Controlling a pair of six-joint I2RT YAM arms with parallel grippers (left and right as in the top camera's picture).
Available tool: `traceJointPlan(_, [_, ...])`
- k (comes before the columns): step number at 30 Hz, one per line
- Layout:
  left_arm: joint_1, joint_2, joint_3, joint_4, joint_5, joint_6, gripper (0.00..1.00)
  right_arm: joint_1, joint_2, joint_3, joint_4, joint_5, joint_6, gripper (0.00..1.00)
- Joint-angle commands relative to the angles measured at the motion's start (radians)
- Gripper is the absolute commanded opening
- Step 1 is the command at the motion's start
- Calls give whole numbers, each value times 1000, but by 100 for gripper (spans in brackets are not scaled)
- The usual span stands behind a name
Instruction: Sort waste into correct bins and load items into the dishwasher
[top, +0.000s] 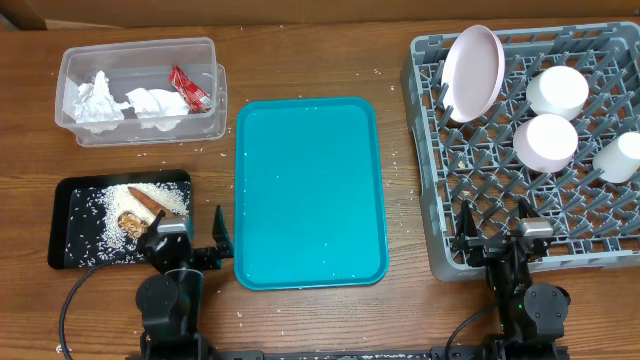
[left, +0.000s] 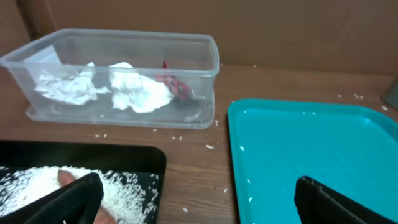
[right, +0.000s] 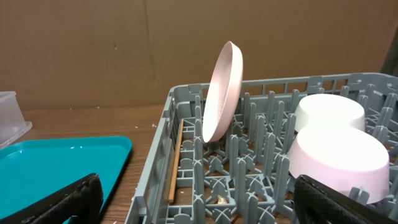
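The clear tub (top: 140, 50) at back left holds crumpled white napkins (top: 95, 100) and the red-and-white wrapper (top: 187, 87); it also shows in the left wrist view (left: 124, 43). The black tray (top: 70, 250) holds rice (top: 155, 195), a carrot piece (top: 147, 201) and a brown lump (top: 129, 223). The grey rack (top: 440, 240) holds the upright white plate (top: 473, 72), two upturned bowls (top: 546, 141) (top: 557, 90), a cup (top: 622, 156) and a chopstick (right: 175, 163). My left gripper (top: 190, 235) is open and empty between black tray and teal tray. My right gripper (top: 495, 225) is open and empty over the rack's front edge.
The teal serving tray (top: 310, 190) lies in the middle with a few rice grains on it. Loose rice grains are scattered on the wooden table around the trays. A cardboard wall stands behind the table.
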Motion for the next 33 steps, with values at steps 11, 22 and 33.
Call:
traceJointPlan(11, [-6,-210,-4,-96,-36,64,100,0,-12,-11,5,6,-6,100])
traceJointPlan(22, [-6,-209,-4,-95,-36,64,100,0,-12,-11,5,6,-6,100])
traceJointPlan(33, [-6,-209,-4,-95,-36,64,100,0,-12,-11,5,6,-6,100])
